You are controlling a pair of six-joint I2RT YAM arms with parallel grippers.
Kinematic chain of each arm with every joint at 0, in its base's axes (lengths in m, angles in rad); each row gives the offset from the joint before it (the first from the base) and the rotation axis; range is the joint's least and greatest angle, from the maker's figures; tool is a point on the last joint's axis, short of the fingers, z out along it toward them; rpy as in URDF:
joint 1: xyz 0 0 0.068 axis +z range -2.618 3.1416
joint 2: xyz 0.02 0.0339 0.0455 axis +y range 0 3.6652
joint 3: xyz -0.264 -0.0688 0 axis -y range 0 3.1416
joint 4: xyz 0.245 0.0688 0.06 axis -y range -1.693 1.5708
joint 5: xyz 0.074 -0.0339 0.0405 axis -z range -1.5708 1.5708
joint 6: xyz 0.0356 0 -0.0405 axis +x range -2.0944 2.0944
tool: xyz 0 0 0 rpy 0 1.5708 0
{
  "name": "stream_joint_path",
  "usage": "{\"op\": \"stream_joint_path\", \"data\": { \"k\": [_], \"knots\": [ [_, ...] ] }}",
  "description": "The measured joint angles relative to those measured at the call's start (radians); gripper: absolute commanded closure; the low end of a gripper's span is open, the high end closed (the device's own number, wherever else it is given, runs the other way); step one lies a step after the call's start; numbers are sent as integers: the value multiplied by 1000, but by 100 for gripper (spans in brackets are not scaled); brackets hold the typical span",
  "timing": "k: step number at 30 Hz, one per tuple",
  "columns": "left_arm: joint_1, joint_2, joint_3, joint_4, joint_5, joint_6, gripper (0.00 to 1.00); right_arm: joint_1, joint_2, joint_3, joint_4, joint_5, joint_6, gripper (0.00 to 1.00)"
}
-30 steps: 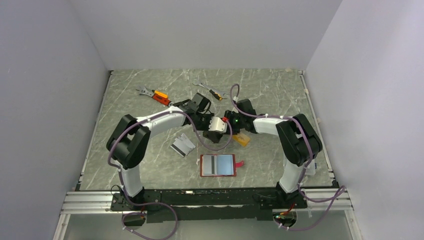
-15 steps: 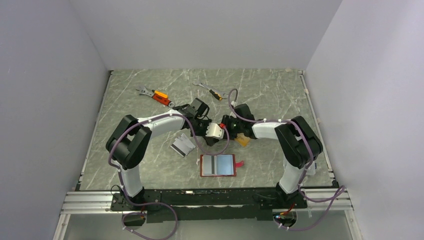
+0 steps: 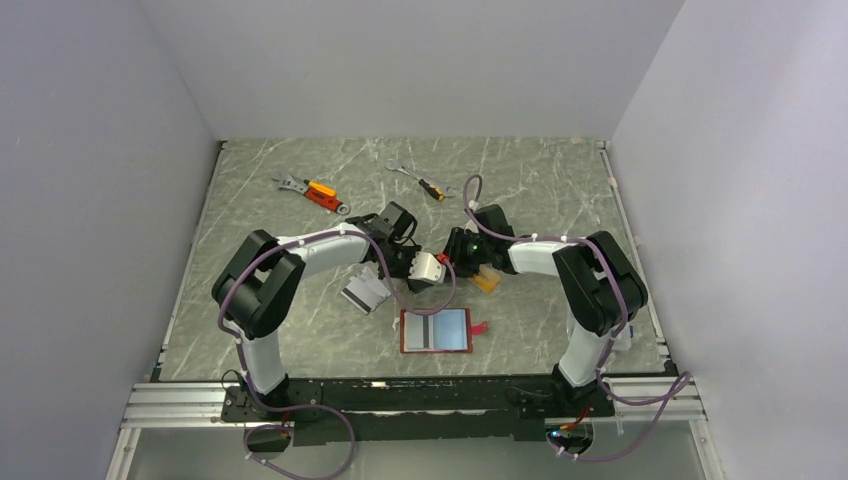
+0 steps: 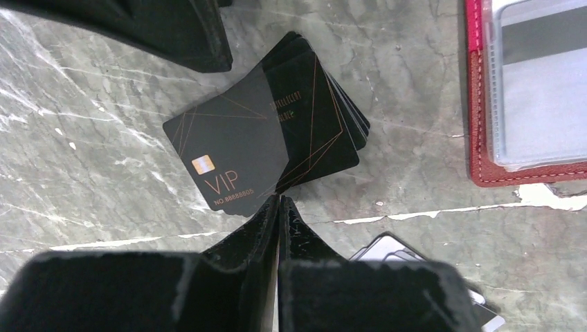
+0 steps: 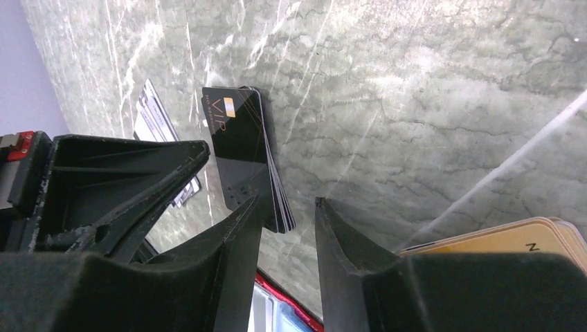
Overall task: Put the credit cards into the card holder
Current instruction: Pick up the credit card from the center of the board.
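Observation:
A stack of black credit cards (image 4: 311, 117) lies on the table, its top "VIP" card (image 4: 221, 159) fanned out to the left. My left gripper (image 4: 278, 202) is shut, its tips at that card's near edge with nothing between them. My right gripper (image 5: 287, 204) is open, its fingers on either side of the near end of the black stack (image 5: 239, 131). In the top view both grippers, left (image 3: 437, 268) and right (image 3: 452, 258), meet over the stack and hide it. The red card holder (image 3: 404, 332) lies open, with a silver card with a dark stripe in its left pocket.
Silver-grey cards (image 3: 365, 290) lie left of the grippers and orange-gold cards (image 3: 485, 280) right of them. Two wrenches (image 3: 312, 190) (image 3: 425, 183) lie at the back. The holder's red edge (image 4: 484, 166) is just to the near side of the black stack.
Both grippers have moved a little toward the near side and the left one has come down over the black cards. The holder and the other cards have not moved.

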Motion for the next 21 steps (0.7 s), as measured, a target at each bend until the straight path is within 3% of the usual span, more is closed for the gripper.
{"op": "stream_joint_path", "data": {
  "k": [21],
  "knots": [
    [-45, -15, -8, -26, 21, -1, 93, 2, 39, 2, 82, -42, 37, 62]
  ]
}}
